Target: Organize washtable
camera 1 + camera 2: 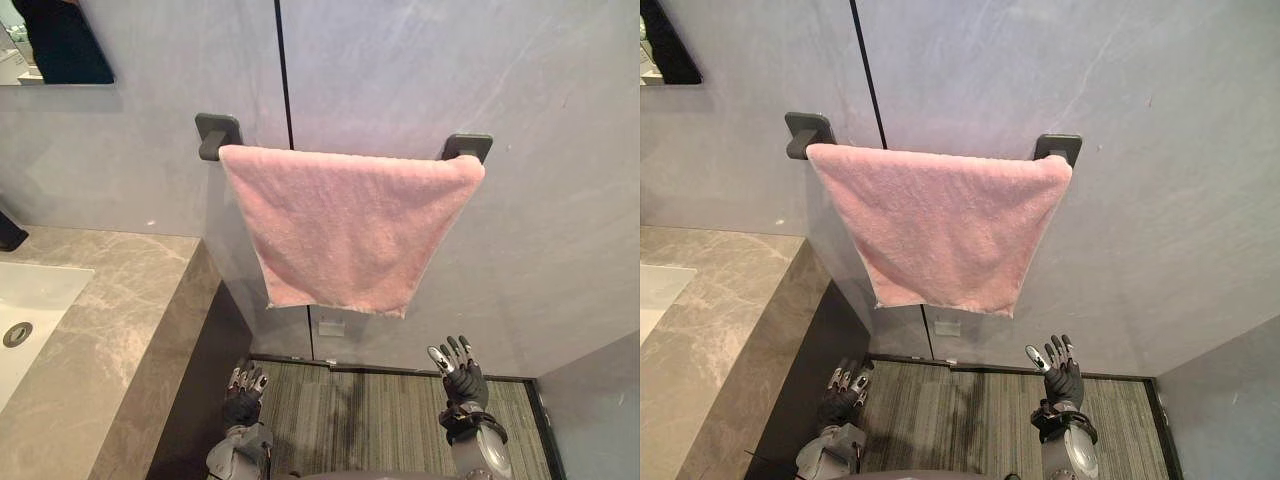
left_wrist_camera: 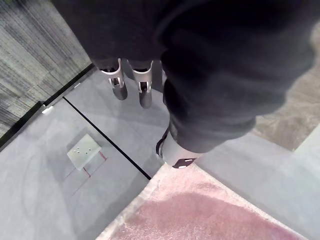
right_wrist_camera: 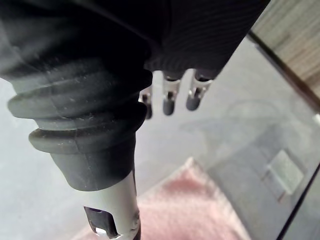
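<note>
Wall bar (image 1: 217,135) (pink towel (image 1: 345,225) over it)

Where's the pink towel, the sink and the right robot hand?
pink towel (image 1: 345,225): left eye view, cloth's middle.
sink (image 1: 40,290): left eye view, white basin.
right robot hand (image 1: 464,380): left eye view, dark middle.

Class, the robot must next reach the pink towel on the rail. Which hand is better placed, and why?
Right, probably. The right hand is raised, fingers straight, not far below the pink towel's lower corner. The left hand sits lower, close beside the counter's side.
</note>
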{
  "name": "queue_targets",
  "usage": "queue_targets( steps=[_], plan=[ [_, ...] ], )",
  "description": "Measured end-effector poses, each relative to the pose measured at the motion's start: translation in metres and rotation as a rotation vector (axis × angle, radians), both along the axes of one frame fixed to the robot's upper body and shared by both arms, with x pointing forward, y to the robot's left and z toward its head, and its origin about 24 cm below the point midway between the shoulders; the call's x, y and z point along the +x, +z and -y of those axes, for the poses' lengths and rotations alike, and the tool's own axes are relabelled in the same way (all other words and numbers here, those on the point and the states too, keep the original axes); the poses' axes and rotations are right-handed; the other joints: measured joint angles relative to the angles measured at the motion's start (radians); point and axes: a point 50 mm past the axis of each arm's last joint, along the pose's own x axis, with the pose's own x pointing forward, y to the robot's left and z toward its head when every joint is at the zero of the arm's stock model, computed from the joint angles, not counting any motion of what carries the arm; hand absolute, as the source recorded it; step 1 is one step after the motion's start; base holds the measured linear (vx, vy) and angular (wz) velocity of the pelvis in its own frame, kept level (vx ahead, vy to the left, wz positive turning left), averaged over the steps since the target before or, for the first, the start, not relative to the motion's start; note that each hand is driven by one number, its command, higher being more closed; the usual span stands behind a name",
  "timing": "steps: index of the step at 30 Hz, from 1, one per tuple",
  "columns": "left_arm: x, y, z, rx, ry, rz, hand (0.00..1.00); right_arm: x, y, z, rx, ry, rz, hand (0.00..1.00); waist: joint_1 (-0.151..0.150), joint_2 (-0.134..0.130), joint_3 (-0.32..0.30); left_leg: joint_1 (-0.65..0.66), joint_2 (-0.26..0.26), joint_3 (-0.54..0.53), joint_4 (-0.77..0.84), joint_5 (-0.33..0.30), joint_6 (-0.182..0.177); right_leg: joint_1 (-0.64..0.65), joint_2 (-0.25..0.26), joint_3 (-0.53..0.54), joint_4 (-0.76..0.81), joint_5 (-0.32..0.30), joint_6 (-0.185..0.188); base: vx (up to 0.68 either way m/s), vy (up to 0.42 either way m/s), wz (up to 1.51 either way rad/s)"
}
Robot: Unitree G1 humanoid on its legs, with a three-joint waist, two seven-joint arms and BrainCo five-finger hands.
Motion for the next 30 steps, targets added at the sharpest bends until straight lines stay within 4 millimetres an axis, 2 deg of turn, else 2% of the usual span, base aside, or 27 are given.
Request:
queue_targets(
  steps=[24, 30],
  plan=[
    [0.0, -0.001, 0.003, -0.003, -0.016, -0.003, 0.0, -0.001, -0.004, -0.004, -0.011, 0.022, -0.023, 0.0, -0.001, -0.004, 0.026, 0.003, 0.0, 0.024, 0.02, -0.022, 0.004, 0.0, 0.002, 0.025, -0.006, 0.001, 0.002, 0.0, 0.001, -0.02],
    [0.002, -0.004, 0.011, -0.014, -0.054, -0.014, 0.0, -0.001, -0.007, -0.007, -0.02, 0.046, -0.038, 0.0, -0.001, -0.005, 0.03, 0.002, -0.001, 0.027, 0.02, -0.026, 0.004, -0.001, 0.003, 0.033, -0.015, 0.006, 0.006, 0.0, -0.001, -0.03]
  ],
)
